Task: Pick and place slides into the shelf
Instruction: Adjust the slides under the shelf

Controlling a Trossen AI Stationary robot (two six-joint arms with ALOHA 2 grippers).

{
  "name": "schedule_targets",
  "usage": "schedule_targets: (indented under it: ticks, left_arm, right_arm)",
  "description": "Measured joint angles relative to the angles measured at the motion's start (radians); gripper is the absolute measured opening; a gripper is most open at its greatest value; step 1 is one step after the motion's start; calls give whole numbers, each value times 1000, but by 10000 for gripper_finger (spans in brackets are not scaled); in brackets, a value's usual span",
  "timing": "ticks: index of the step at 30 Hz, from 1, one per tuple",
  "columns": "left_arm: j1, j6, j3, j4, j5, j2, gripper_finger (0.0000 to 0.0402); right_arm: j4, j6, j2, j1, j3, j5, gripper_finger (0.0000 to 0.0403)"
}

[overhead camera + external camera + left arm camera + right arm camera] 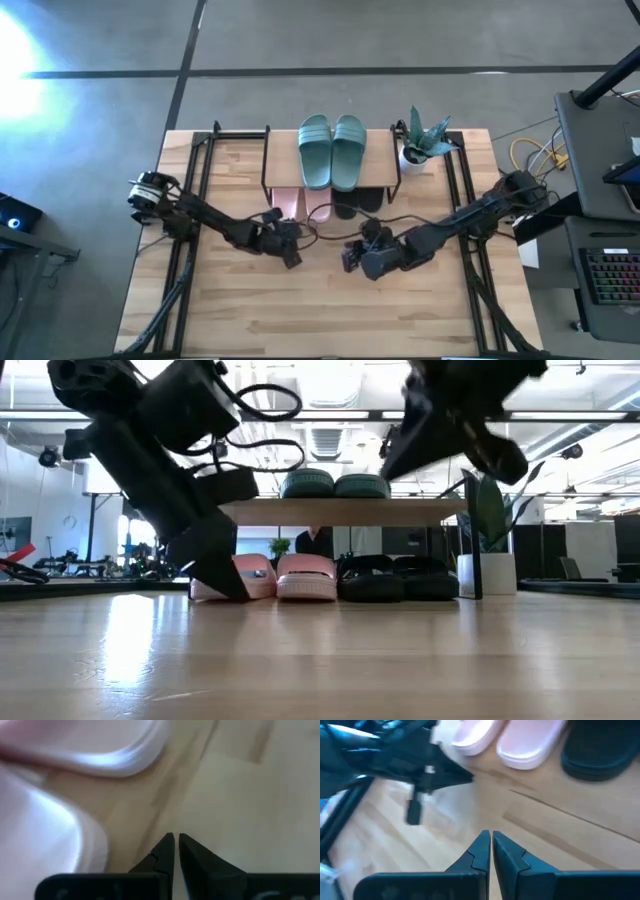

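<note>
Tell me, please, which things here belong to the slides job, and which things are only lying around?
Job:
- green slides, on the shelf
- pink slides, under it
- black slides, under it
- left gripper, shut, by the pink slides
- right gripper, shut

Not the job:
- potted plant
- keyboard

Bright overhead ceiling lights, glare on the tabletop (130, 645), and both wrist views blurred, perhaps by motion.
</note>
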Motion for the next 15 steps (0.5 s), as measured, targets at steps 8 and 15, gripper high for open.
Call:
schedule_targets:
  ticks: [8,15]
  left_arm:
    - [60,62,-4,29,276,-64,12]
    - [57,-2,-14,-105,345,-399,12]
  right_arm:
    - [-122,64,-54,-6,93,0,13]
    - [-135,-53,-170,-12,133,36,13]
